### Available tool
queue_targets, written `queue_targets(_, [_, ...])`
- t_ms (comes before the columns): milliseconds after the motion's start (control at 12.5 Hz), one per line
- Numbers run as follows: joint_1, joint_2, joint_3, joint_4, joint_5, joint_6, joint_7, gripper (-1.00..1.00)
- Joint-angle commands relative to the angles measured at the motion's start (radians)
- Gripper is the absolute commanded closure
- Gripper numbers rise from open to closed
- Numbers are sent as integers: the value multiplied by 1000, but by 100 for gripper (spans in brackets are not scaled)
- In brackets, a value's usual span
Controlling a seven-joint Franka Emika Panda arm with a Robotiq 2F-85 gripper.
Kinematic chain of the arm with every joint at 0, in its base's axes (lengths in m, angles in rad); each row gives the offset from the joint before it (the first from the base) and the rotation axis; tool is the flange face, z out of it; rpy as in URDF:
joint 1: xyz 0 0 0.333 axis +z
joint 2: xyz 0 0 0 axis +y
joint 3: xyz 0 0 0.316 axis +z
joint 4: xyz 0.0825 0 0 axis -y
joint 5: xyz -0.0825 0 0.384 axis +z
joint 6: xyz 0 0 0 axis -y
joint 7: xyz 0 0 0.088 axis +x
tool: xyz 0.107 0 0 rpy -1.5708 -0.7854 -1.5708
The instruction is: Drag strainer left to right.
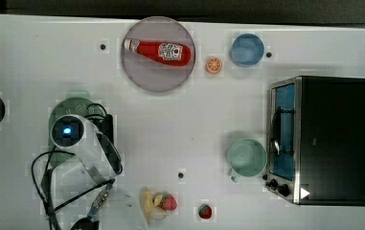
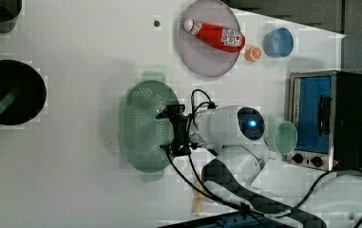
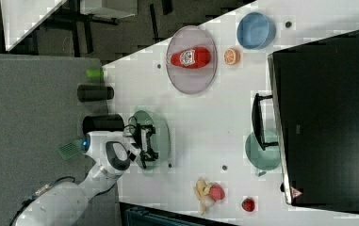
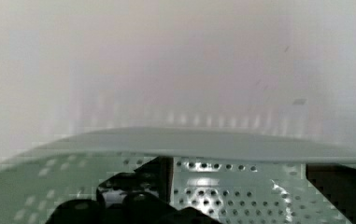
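The strainer (image 1: 70,106) is a pale mint-green colander dotted with small holes, at the top view's left, partly under my arm. In the left view the strainer (image 2: 140,126) lies lengthwise, and my gripper (image 2: 168,132) stands open at the edge nearest my arm, its two black fingers spread wide along the rim. The right view shows the gripper (image 3: 148,139) over the strainer (image 3: 162,136). The strainer's rim (image 4: 189,142) and holed inner wall fill the lower half of the wrist view. Nothing is held. I cannot tell whether the fingers touch the plastic.
A mint-green mug (image 1: 246,157) stands by a toaster oven (image 1: 324,139) at the top view's right. A plate (image 1: 142,76) with a ketchup bottle (image 1: 157,51), an orange slice (image 1: 213,65) and a blue bowl (image 1: 247,49) line the far edge. Toy fruit (image 1: 163,201) lies near the front edge.
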Motion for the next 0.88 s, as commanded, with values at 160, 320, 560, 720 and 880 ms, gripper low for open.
queue_targets(160, [15, -36, -27, 13, 4, 8, 55, -100])
queue_targets(320, [9, -53, -50, -13, 4, 14, 54, -100])
queue_targets(560, [1, -96, -100, -59, 3, 14, 4, -100])
queue_targets(720, [-7, -122, -135, -92, 3, 13, -29, -100])
queue_targets(880, [-13, -141, -170, -115, 2, 14, -53, -100])
